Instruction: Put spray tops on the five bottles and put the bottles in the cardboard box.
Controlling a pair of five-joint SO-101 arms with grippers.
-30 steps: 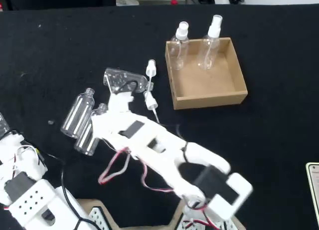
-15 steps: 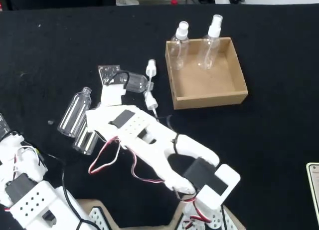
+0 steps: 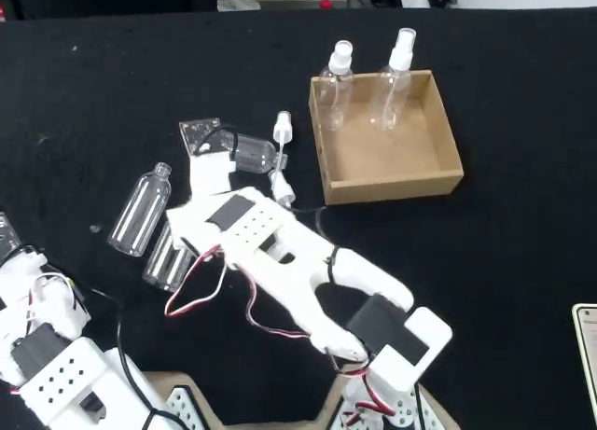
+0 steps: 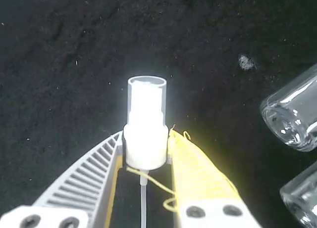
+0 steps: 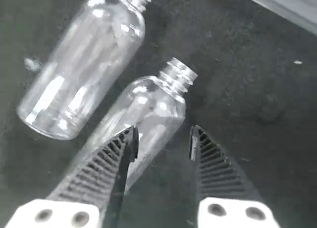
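Left claw (image 4: 145, 140) pinches the spray top (image 4: 146, 114), nozzle outward, tube pointing back.

Two topped bottles (image 3: 334, 87) stand at the back of the cardboard box (image 3: 392, 186); two bare bottles (image 3: 140, 211) lie well left.

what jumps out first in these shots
A white arm stretches across the black table, over uncapped bottles lying on their sides. Beyond it, the box holds two capped bottles standing upright. In the left wrist view, the left gripper is clamped on a spray top.
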